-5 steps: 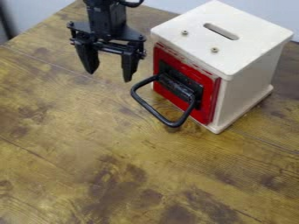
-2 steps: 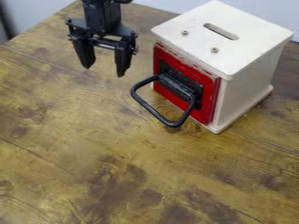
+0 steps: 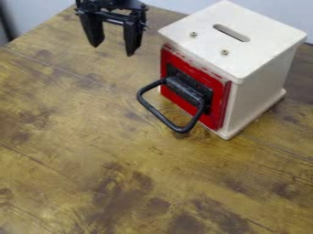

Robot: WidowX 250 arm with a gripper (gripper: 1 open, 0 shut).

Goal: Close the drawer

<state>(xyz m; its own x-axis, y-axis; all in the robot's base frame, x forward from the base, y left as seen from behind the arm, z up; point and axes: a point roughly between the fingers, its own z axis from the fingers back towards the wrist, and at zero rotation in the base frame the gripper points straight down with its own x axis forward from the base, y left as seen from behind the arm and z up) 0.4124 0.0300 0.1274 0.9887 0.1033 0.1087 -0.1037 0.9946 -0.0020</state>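
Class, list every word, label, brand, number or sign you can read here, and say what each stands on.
None can be read: no lettering or number shows on the cube casing, the drawer's red front, its handle, the gripper or the table.

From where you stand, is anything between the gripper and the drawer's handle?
Nothing visible: only table surface shows between the gripper and the black loop handle on the drawer's red front.
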